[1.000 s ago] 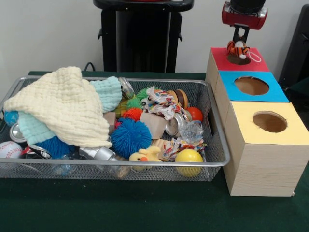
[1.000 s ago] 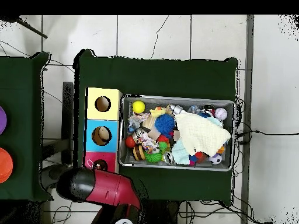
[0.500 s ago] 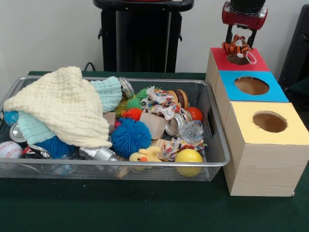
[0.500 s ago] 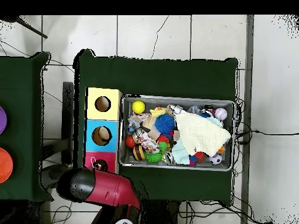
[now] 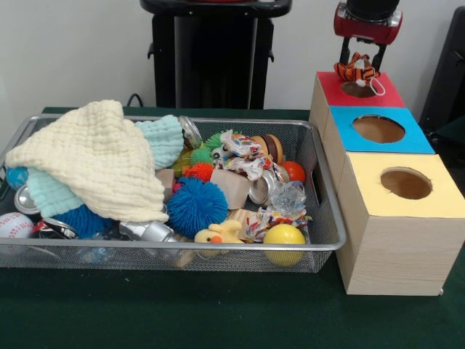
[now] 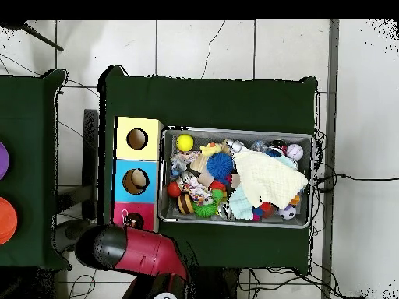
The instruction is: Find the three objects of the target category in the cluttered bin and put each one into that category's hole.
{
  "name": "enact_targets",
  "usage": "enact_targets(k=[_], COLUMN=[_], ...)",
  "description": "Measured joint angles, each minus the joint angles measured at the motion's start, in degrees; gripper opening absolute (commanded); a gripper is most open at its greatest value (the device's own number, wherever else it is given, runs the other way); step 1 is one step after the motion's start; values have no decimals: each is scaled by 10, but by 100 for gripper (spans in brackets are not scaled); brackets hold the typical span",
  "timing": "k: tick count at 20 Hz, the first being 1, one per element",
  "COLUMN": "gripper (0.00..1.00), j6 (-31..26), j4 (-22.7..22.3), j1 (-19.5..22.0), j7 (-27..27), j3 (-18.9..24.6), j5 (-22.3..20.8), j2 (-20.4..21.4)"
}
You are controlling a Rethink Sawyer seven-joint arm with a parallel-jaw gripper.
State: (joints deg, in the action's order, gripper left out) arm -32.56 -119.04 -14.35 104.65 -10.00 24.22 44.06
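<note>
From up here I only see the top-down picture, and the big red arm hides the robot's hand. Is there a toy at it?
Observer: Yes. In the front view, a little orange striped tiger toy is right at the gripper.
Operator: Is it in a hole already?
Observer: Not yet. It hangs just above the red box's hole.
Operator: Is the hand squeezing it?
Observer: No, it is open. I can see the toy's white loop drooping beside that hole.
</note>
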Motion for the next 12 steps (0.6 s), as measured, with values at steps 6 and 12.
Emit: enact_targets(k=[6, 12], gripper=[100, 0], j6=[0, 5], j4=[0, 0], j1=[-1, -5], j7=[0, 0], j3=[-1, -3], j5=[0, -6], j2=[0, 0])
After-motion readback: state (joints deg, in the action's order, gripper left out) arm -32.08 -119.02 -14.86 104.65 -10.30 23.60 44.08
